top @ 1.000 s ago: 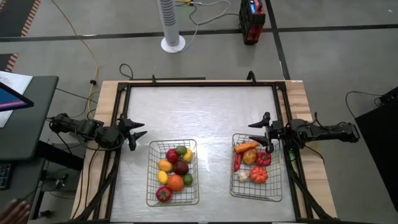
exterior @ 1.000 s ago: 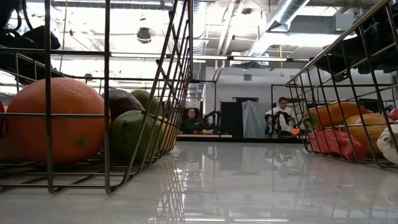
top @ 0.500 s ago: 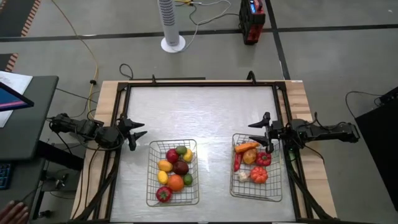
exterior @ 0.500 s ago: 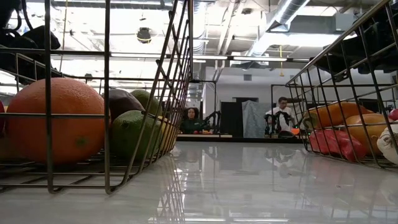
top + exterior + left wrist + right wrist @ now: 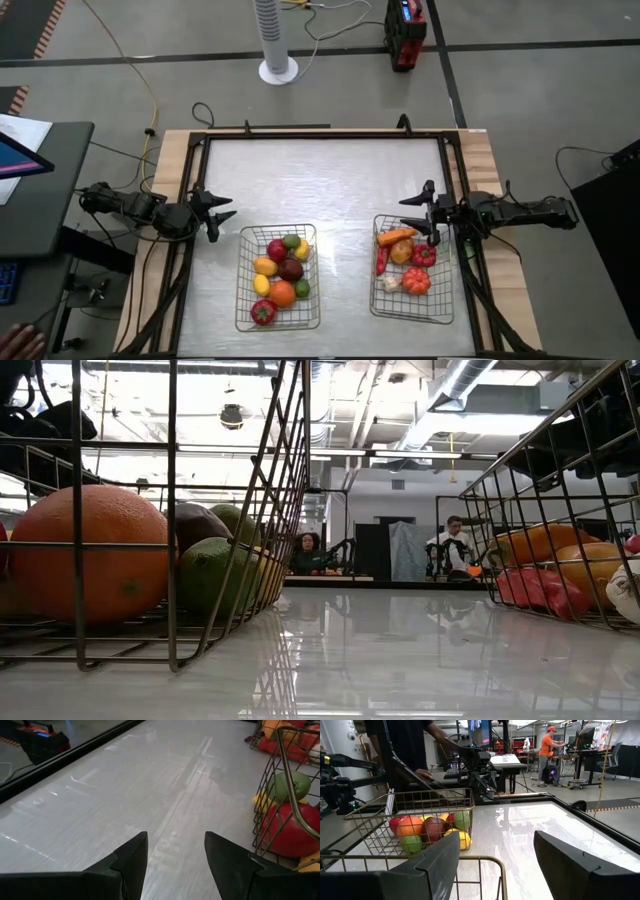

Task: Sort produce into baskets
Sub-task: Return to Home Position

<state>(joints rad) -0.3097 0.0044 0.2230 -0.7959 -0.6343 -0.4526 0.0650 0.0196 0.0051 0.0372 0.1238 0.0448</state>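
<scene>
Two silver wire baskets stand on the table. The left basket (image 5: 278,278) holds red, yellow, green, orange and dark purple rounds. The right basket (image 5: 412,270) holds an orange carrot (image 5: 397,237), a red chili (image 5: 381,262), white garlic (image 5: 391,283) and red and orange pieces. My left gripper (image 5: 222,213) is open and empty at the table's left edge, beside the left basket's far corner (image 5: 285,730). My right gripper (image 5: 415,212) is open and empty at the right basket's far edge (image 5: 470,861).
A raised dark frame (image 5: 325,133) runs around the table top. Bare table lies between the baskets and across the far half. A person (image 5: 410,745) stands beyond the table's left side; other people (image 5: 452,535) show far off in the room.
</scene>
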